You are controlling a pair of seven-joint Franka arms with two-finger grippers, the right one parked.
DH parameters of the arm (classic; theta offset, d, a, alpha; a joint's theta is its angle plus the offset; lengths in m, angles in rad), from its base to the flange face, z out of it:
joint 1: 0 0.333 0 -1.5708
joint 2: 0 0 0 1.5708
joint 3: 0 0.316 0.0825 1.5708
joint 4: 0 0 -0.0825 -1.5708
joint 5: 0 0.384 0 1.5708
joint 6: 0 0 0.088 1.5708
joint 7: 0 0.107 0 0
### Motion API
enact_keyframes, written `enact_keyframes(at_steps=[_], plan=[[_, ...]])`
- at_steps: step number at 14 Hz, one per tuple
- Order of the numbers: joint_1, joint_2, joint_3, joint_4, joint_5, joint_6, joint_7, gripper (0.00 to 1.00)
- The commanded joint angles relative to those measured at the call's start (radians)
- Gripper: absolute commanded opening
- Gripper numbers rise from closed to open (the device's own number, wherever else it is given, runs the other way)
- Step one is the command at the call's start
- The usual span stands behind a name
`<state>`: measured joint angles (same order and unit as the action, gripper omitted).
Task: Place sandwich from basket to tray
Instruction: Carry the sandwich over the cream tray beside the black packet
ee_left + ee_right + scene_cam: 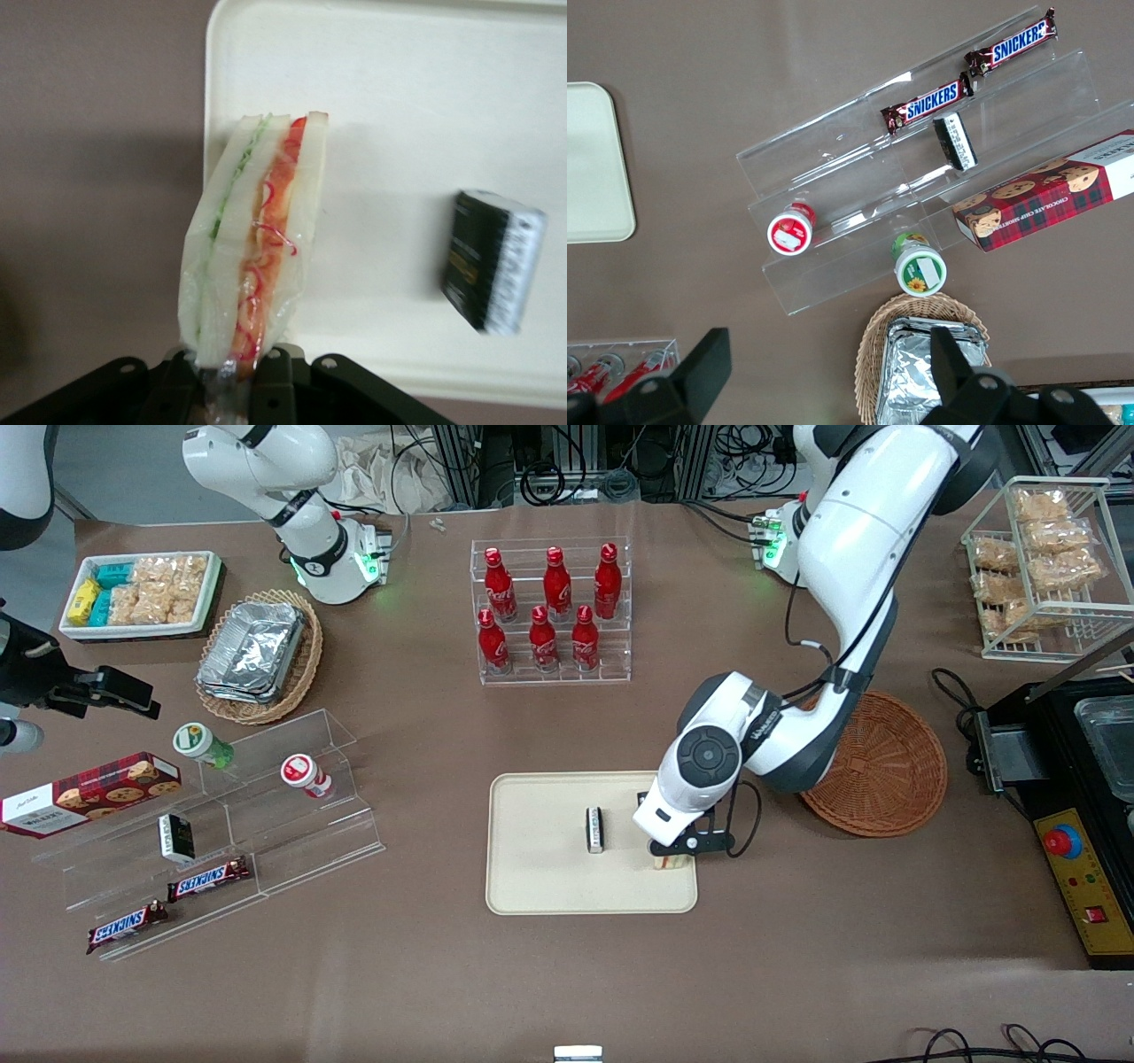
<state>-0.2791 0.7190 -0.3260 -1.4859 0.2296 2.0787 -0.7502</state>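
The triangular sandwich (252, 248) of pale bread in clear wrap, with green and red filling stripes along its cut edge, hangs from the left arm's gripper (232, 376), whose jaws are closed narrowly on the wrap and crust at one end. In the front view the gripper (675, 852) sits low over the large flat cream-beige rectangular tray (540, 886), at the tray's edge toward the working arm's end of the surface, and only a sliver of the sandwich (671, 863) shows beneath it. The round reddish-brown woven wicker basket (886, 771) lies empty just beside the tray.

The sandwich looks light and soft. The bread would likely squash under a hard pinch, and the slick film may slide between the jaws, so the hold seems best taken across the flat faces near the crust, where the layers are firmest. Held by one end as here, it leans slightly, and the free end droops toward the tray's rim. A small black-and-white box-shaped packet stands on the tray, well apart from the sandwich, so a gentle release should land it cleanly.
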Motion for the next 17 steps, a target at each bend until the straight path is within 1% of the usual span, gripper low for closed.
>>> enact_keyframes(at_steps=[1, 2, 3, 4, 12, 14, 17], plan=[[-0.014, 0.042, 0.004, 0.038, 0.043, 0.044, -0.049, 0.0], [-0.014, 0.046, 0.004, 0.039, 0.043, 0.044, -0.049, 0.11], [-0.014, 0.051, 0.004, 0.039, 0.043, 0.046, -0.051, 0.52], [-0.015, 0.056, 0.004, 0.041, 0.045, 0.047, -0.058, 1.0], [-0.014, 0.031, 0.002, 0.058, 0.048, 0.052, -0.075, 1.0], [-0.005, -0.025, 0.005, 0.059, 0.037, 0.043, -0.077, 1.0], [0.046, -0.18, 0.004, 0.058, 0.028, -0.113, -0.064, 1.0]])
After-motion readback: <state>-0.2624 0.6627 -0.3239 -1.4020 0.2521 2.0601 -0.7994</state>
